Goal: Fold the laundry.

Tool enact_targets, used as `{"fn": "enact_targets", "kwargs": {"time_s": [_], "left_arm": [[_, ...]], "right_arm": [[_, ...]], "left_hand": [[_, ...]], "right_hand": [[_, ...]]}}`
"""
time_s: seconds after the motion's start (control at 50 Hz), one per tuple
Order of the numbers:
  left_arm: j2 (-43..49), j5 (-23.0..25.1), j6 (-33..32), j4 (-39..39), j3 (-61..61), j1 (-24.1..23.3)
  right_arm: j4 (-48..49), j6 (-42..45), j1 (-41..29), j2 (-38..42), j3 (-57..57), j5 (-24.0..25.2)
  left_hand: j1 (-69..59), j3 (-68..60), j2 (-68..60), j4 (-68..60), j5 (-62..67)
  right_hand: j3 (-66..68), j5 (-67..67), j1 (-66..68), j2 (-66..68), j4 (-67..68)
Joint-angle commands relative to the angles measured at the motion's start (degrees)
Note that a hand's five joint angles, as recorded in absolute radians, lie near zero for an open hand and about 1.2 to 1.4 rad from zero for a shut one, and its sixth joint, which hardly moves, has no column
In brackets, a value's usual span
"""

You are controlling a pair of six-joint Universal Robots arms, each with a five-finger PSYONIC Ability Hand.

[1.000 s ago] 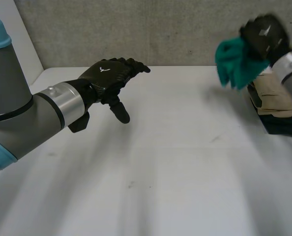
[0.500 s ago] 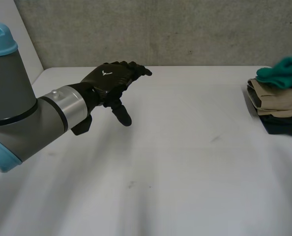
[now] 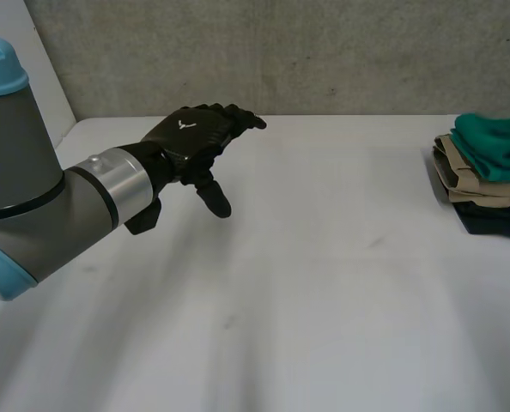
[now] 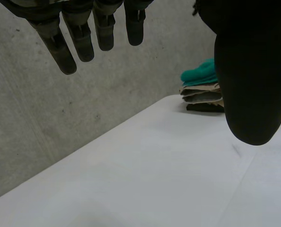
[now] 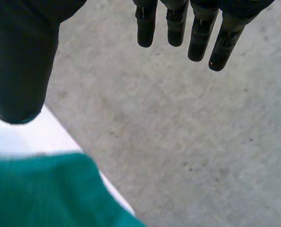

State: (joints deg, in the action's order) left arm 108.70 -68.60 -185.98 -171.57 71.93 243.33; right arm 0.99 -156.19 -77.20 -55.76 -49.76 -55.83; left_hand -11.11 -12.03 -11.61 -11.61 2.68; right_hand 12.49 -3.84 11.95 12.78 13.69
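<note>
The left hand (image 3: 195,137) is hovering over the far left part of the surface (image 3: 324,300), reaching in from the left arm (image 3: 57,206) with its back turned up. The arm's grey body and light-blue cap are showing at the near left. The hand's fingers (image 4: 67,47) are hanging straight and slightly spread, the thumb is standing well apart from them, and they are holding nothing.

Over on the far right the stack (image 3: 482,184) is sitting at the edge of the surface, well apart from that hand. A dark cloth (image 3: 495,221) is lying at the bottom, a beige cloth (image 3: 470,180) is resting on it with its folded edges facing left, and the green cloth (image 3: 495,142) is lying on top. From the left wrist the same stack is showing beyond the thumb, near the grey wall (image 3: 324,60).

The right hand (image 5: 17,56) is hanging above the green cloth, apart from it, with the cloth spreading below its palm. Its fingers (image 5: 199,38) are pointing straight out, side by side with small gaps, and the thumb is standing off to one side. Nothing is being gripped between them. A strip of white surface is showing beside the green cloth, running up to the wall.
</note>
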Motion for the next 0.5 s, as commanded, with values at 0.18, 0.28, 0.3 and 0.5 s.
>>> {"fn": "enact_targets", "kwargs": {"time_s": [0.18,0.28,0.3,0.5], "left_arm": [[-6.7,-19.7,1.9,-1.1,0.0,0.8],[-6.7,-23.6,1.8,-1.3,0.5,2.4],[-6.7,-23.5,1.8,-1.3,0.7,2.6],[-6.7,-23.7,2.0,-3.4,1.5,2.9]], "right_arm": [[0.0,-9.0,-25.2,-15.0,-17.6,-27.7],[0.9,-12.3,-30.5,-15.7,-21.6,-29.0],[1.1,-12.5,-31.0,-15.8,-22.0,-29.2],[4.1,-12.7,-32.1,-16.4,-24.6,-31.8]], "left_hand": [[-0.1,0.8,0.4,0.4,-1.4],[0.2,1.1,0.7,0.7,-1.8],[0.2,1.1,0.7,0.7,-1.8],[1.1,2.0,1.6,1.6,-2.6]], "right_hand": [[-2.5,3.8,-1.9,-2.8,-3.7],[-2.5,3.8,-1.9,-2.8,-3.7],[-2.5,3.8,-1.9,-2.8,-3.7],[-2.5,3.8,-1.9,-2.8,-3.7]]}}
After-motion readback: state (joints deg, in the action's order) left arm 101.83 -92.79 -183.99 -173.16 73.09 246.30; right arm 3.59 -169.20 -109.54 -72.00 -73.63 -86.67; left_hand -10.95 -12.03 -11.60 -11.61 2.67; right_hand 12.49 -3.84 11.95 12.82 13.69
